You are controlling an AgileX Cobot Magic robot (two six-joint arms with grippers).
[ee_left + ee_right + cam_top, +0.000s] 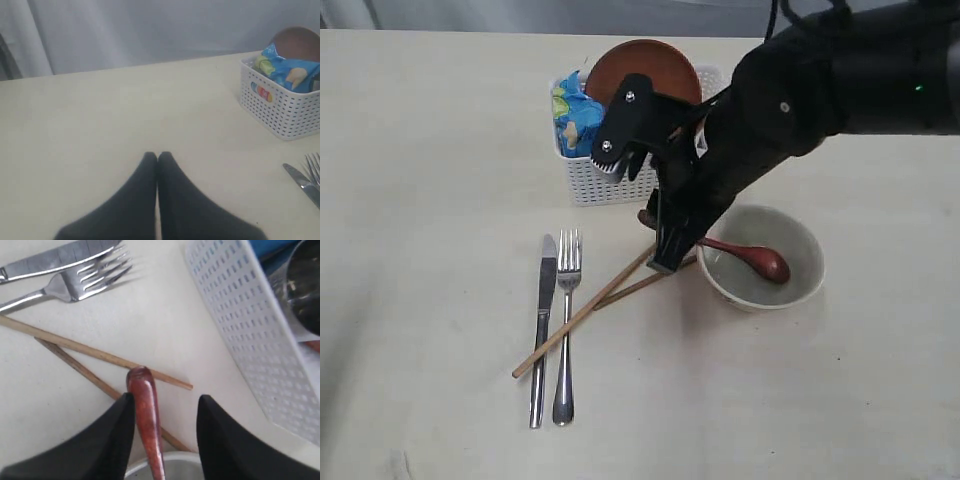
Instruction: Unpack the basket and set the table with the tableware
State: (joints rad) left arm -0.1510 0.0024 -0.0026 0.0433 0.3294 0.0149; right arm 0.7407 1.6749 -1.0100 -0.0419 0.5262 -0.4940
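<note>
hovering low at the centre of the exterior view, the right gripper (665, 255) had its jaws released, standing apart around the handle of the dark red spoon (750, 255). the spoon's head lay in the white bowl (760, 300) right of centre, its handle propped over the rim. the handle sat close against one finger, so a sideways drift on lifting would likely have dragged it, tipping the spoon out or nudging the bowl. the chopsticks (580, 320) lay crossed just beneath, one crossing the fork (565, 330) beside the knife (542, 330); a low sweep could have scattered them. the basket (595, 185) at upper centre held the plate (640, 65), a steel cup (305, 290) and a snack bag (575, 115), and a hasty reach risked clipping its near wall. the left gripper (158, 157), clenched on nothing, sat over bare desk (420, 200).
</note>
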